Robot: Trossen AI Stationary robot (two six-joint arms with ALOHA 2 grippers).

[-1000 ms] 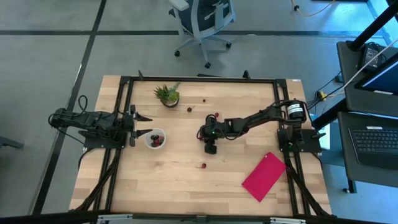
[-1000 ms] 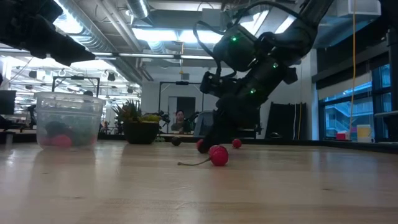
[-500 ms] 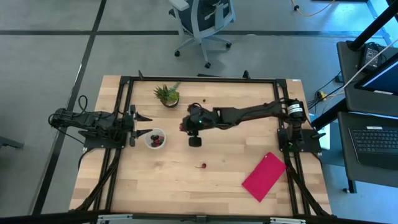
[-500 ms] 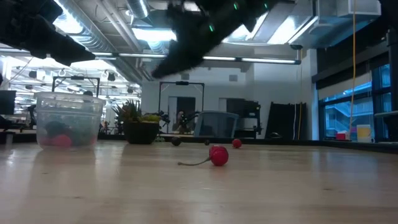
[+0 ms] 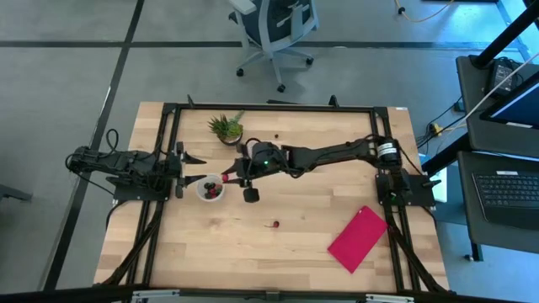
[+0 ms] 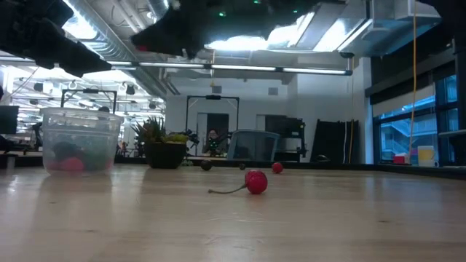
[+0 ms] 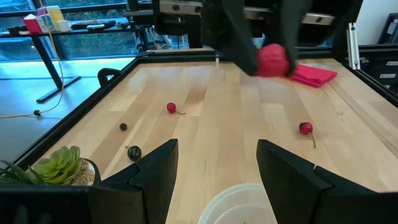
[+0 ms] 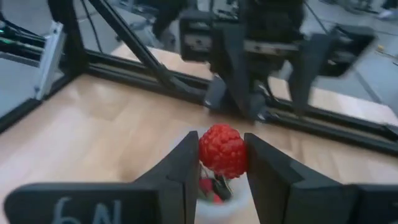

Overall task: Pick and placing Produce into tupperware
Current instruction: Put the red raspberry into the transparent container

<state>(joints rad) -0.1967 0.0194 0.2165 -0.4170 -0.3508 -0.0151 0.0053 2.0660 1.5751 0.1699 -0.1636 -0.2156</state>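
Red berry [image 8: 222, 151] sits pinched between the right claw's [image 5: 227, 178] fingers, just above the tub [image 5: 210, 188]; left claw [image 7: 216, 180] waits beside, spread wide, empty.

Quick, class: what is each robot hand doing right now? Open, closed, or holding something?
Left hand: open, empty, waiting beside the white cup.
Right hand: closed on a red berry, raised right by the cup.
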